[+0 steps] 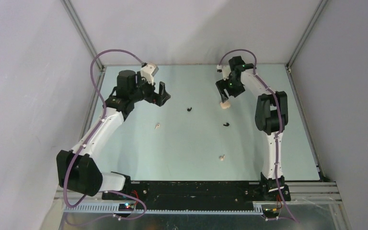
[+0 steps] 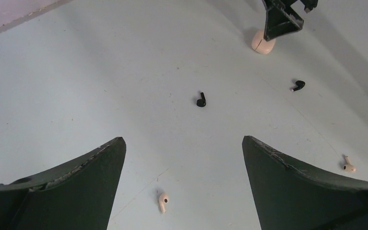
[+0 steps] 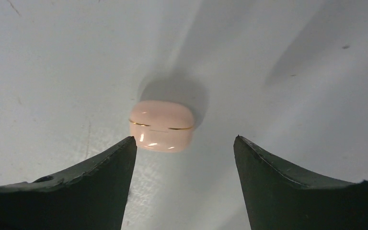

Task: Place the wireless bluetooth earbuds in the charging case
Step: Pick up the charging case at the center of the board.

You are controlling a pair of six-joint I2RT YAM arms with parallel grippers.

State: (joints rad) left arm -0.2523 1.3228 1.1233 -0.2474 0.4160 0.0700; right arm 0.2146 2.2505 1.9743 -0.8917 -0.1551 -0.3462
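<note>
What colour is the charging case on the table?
Pale pink, with a thin gold seam; the charging case shows best in the right wrist view.

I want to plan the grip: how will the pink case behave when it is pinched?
The case looks glossy with rounded corners, so it may slip between the fingers. Its lid is closed and it sits flat, so it probably will not roll.

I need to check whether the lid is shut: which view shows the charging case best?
The right wrist view: the charging case fills its middle, lid closed. The top view shows a small blob; the left wrist view shows it far off, partly hidden.
</note>
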